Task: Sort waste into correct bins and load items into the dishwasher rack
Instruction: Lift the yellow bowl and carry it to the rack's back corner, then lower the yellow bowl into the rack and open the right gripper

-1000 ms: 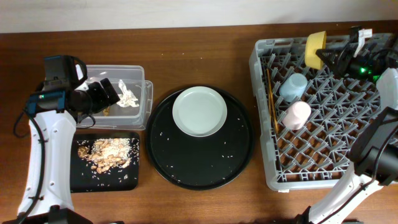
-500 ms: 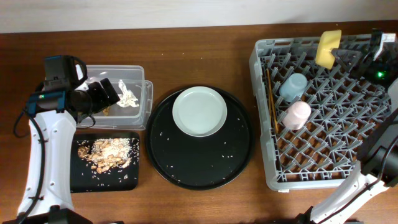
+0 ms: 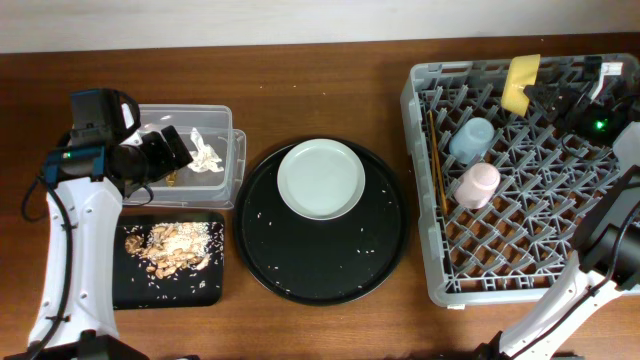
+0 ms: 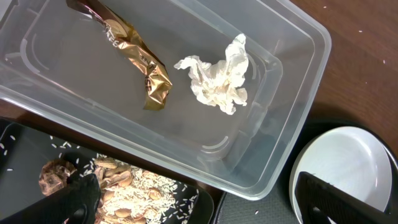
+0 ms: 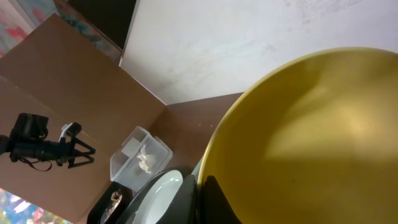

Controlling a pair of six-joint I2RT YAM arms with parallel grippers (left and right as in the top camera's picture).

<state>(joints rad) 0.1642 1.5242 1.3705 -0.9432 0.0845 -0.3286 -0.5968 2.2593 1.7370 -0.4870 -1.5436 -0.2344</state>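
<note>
- Gripping the bowl (image 3: 522,82) by its rim, the right gripper (image 3: 548,96) is closed tight and holds it on edge at the far edge of the rack (image 3: 424,250). Tilted upright like that, it can probably slot between the pegs rather than lie flat.
- From the right wrist view the bowl fills the picture's lower right and its rim runs into the fingers. Whether it already rests on the lattice I cannot tell, so I judge it not yet released.
- The blue cup (image 3: 472,138) and pink cup (image 3: 476,183) sit in the rack's left half. The chopsticks (image 3: 438,160) lie along the lattice just beside them, toward the rack's left wall.
- The left gripper (image 3: 172,148) hangs over the tub (image 4: 292,81) near the tabletop's left edge, jaws spread wide and holding nothing.
- The tissue (image 4: 217,78) and wrapper (image 4: 140,59) lie apart inside the tub, so the dry waste looks sorted.
- The scraps (image 3: 170,248) are heaped on the black tray (image 3: 130,288) by the tabletop's near-left corner, just beside the tub. That keeps food waste separate from the dry waste.
- The plate (image 3: 320,180) sits on the round tray (image 3: 330,265) mid-tabletop, toward its far rim, with loose rice scattered around it. It is the only dish outside the rack, so likely the next to load.
</note>
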